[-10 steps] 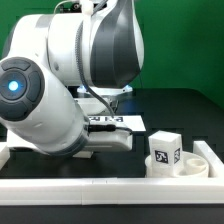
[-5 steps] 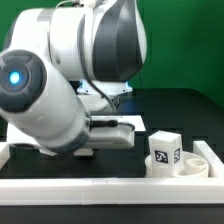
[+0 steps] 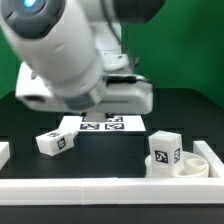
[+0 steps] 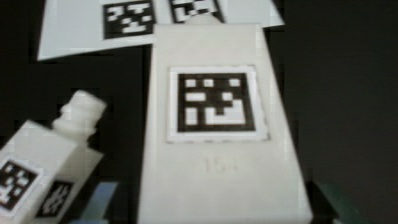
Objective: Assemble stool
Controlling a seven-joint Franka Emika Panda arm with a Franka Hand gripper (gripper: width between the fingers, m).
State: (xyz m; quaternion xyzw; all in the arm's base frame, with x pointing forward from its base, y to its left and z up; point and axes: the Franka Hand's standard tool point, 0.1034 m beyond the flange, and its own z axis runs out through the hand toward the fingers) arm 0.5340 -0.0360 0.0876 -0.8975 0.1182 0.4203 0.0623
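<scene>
In the wrist view my gripper point(image 4: 221, 208) is shut on a white oblong leg point(image 4: 217, 110) that shows a black-and-white tag, with a dark finger at each side of it. A second leg point(image 4: 45, 165) lies on the black table beside it; the exterior view shows that leg point(image 3: 55, 142) left of centre. The low round seat point(image 3: 195, 166) sits at the exterior view's right. Another tagged leg point(image 3: 167, 148) stands upright in it. My arm fills the upper exterior view, where it hides the held leg.
The marker board point(image 3: 105, 124) lies flat on the table behind the loose leg, and the wrist view shows the marker board point(image 4: 151, 25) beyond the held leg. A long white border rail point(image 3: 100, 186) runs along the front. A white piece point(image 3: 3, 152) pokes in at the exterior view's left edge.
The arm has swung up and toward the exterior view's right, uncovering the lying leg and the marker board. The seat and its upright leg have not moved.
</scene>
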